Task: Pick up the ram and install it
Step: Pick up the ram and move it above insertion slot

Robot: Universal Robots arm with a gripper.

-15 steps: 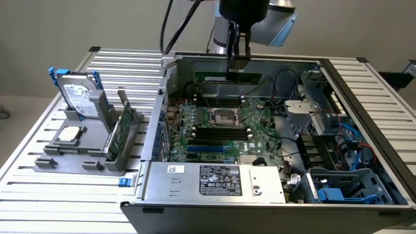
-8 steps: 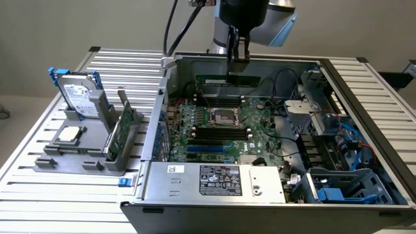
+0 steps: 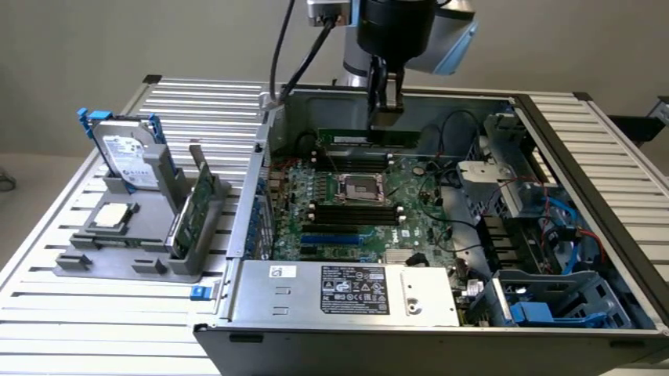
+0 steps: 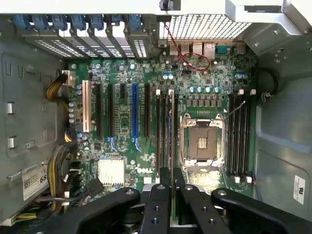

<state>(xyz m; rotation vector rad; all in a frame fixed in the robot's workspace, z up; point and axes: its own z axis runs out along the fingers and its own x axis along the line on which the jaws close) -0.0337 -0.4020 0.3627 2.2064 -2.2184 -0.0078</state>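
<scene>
Black and cylindrical at the wrist point(image 3: 392, 27), capped pale blue-grey on the joint point(image 3: 457, 37) beside it, trailed by two black cables point(image 3: 284, 55) from a silver plug block point(image 3: 326, 9). Ends in a black gripper point(image 3: 385, 116): slim paired fingers point(image 4: 157, 209), broad rounded link arms point(image 4: 243, 209), studded with small round screws point(image 4: 218, 193).

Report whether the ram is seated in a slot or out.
Out. The ram hangs clamped in the gripper, clear above the motherboard, its lower edge not in any slot.
</scene>
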